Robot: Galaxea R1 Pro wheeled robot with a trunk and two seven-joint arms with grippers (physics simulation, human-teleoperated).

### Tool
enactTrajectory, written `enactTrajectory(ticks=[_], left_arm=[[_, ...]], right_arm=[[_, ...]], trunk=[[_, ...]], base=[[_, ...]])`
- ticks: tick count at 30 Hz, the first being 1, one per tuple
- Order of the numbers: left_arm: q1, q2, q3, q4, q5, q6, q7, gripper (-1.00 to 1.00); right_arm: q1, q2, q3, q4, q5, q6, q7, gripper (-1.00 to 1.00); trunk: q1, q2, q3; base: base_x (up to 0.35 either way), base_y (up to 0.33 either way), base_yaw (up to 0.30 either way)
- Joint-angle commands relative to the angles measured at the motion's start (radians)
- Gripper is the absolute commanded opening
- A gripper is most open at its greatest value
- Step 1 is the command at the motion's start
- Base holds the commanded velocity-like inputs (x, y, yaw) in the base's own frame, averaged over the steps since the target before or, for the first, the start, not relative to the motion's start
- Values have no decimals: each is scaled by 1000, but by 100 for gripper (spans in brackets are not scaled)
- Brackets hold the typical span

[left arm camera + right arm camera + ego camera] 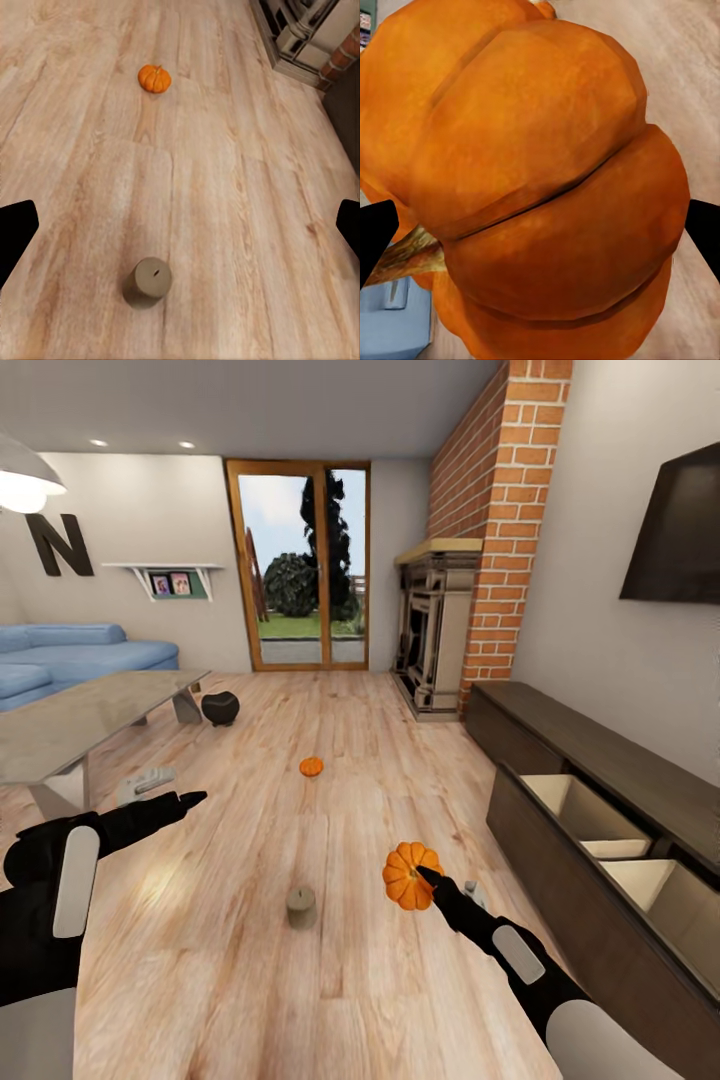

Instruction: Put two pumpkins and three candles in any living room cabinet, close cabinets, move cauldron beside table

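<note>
My right gripper [440,882] is shut on an orange pumpkin [406,874] and holds it above the wood floor, left of the cabinet. Up close, that pumpkin [547,172] sits between the two black fingertips. A second pumpkin [311,766] lies on the floor farther ahead and shows in the left wrist view too [154,78]. A stubby candle [300,908] stands on the floor between my arms, also seen from the left wrist [148,282]. My left gripper [175,788] hangs open and empty beside the table. The dark cabinet [600,750] runs along the right wall with two drawers pulled open. The black cauldron [220,708] sits by the table's far end.
A low grey table [90,715] stands at the left with a blue sofa [80,650] behind it. The brick fireplace [440,630] rises past the cabinet, and a TV [680,530] hangs on the right wall. Glass doors [298,565] close the far end.
</note>
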Motion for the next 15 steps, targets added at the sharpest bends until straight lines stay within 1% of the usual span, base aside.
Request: enactTrajectory(ticks=[1,4,7,12,15], left_arm=[[-1,0,1,-1,-8,4,-10,100],[-1,0,1,-1,-8,5,-10,100],[-1,0,1,-1,-8,5,-10,100],[-1,0,1,-2,-8,6,-10,100],[-1,0,1,-2,-8,6,-10,100]], right_arm=[[0,-1,2,0,-7,4,-1,-100],[0,-1,2,-1,-8,4,-1,-100],[0,-1,2,-1,-8,4,-1,-100],[0,-1,2,-2,-8,4,-1,-100],[0,-1,2,-1,-8,4,-3,-100]], trunk=[[-1,0,3],[-2,1,15],[-3,1,26],[-6,2,46],[-7,3,57]], base=[[-144,0,5],[-180,0,48],[-212,0,127],[-216,0,185],[-108,0,226]])
